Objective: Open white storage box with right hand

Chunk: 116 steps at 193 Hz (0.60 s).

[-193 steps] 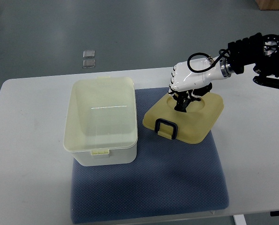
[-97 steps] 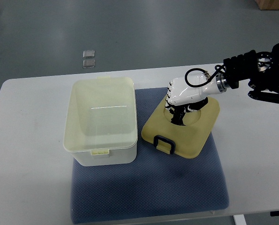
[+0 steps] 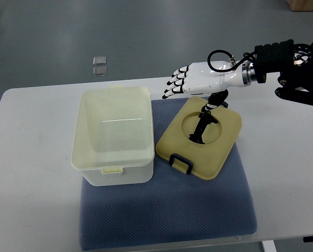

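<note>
The white storage box (image 3: 120,176) stands open on the left part of a blue mat (image 3: 198,210); I see nothing inside it. Its pale yellow lid (image 3: 219,149) lies flat on the mat to the right of the box, its black latch handle (image 3: 180,161) at the near corner. My right hand (image 3: 190,81) hovers over the lid's far edge, open, with the fingers (image 3: 173,84) stretched toward the left. A dark thumb part hangs down from it over the lid's round recess (image 3: 214,131). It holds nothing.
The mat lies on a white table (image 3: 30,184). My right forearm (image 3: 282,58) comes in from the upper right over the table's far edge. Two small clear pieces (image 3: 100,65) lie on the grey floor beyond the table.
The right hand has let go of the lid, risen, and spread its fingers out to the left. The lid has slid slightly left and settled on the mat.
</note>
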{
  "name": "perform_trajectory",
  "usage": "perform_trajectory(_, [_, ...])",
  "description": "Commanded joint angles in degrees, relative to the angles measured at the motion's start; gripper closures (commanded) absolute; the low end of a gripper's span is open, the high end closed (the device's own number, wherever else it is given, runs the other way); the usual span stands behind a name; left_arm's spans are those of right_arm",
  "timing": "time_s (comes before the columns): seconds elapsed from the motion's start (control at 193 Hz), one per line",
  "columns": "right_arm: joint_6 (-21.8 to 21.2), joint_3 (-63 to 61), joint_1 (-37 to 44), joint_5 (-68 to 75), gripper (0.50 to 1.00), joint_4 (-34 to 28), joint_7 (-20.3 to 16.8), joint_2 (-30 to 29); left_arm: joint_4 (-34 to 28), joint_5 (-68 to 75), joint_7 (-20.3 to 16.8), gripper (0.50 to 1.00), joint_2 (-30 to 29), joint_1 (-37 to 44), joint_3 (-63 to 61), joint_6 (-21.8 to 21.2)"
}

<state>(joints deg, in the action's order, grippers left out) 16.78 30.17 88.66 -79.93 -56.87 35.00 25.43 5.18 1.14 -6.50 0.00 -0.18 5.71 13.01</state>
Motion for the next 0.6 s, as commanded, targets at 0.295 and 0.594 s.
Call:
perform_trajectory(0.295, [-19.41, -19.53, -3.06, 46.45, 0.615, 6.07, 0.00, 2.61, 0.00, 0.00, 0.00, 0.500, 0.00, 0.00, 0.00, 0.00])
perform_trajectory(0.594, [-17.31, -54.86, -23.53, 52.69, 0.613, 10.11, -5.81, 0.68, 0.00, 0.00, 0.00, 0.500, 0.00, 0.00, 0.00, 0.00])
